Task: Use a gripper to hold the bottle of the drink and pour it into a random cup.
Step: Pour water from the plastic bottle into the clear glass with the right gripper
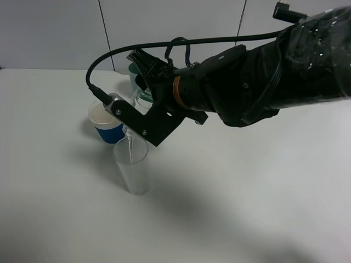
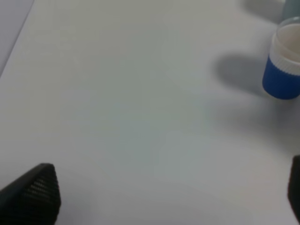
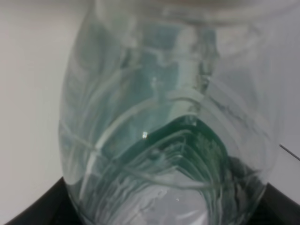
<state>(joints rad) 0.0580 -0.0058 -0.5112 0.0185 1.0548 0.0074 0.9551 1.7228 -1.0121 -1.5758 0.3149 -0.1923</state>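
POURING STATION: The right tool (image 1: pixel 143 112), reaching in from 3 o'clock across the white tabletop (image 1: pixel 247 208), is pinched tight on the bottle of the drink (image 3: pixel 168 117) and holds it tipped mouth-down directly above the tall clear cup (image 1: pixel 132 170), which stands on its own at about 7 o'clock from the centre of the overhead view. The steep tilt and the low position of the neck, just over the rim, look chosen so that the drink falls inside the narrow cup and does not splash the tabletop; a thin pale thread appears to run from the bottle into it, though the level in the cup is hard to read. The right wrist camera is filled by the bottle's clear wall and dark green label, with the black jaws pressed against it on both sides. A blue cup (image 1: pixel 108 127) with a white rim stands just beside the tall clear cup at 10 o'clock, and a teal cup (image 1: pixel 134 76) sits farther back at 12 o'clock, partly hidden behind the arm; neither is under the bottle. The left tool (image 2: pixel 164 199) hangs spread and empty over bare tabletop, apparently parked out of the pour's way.
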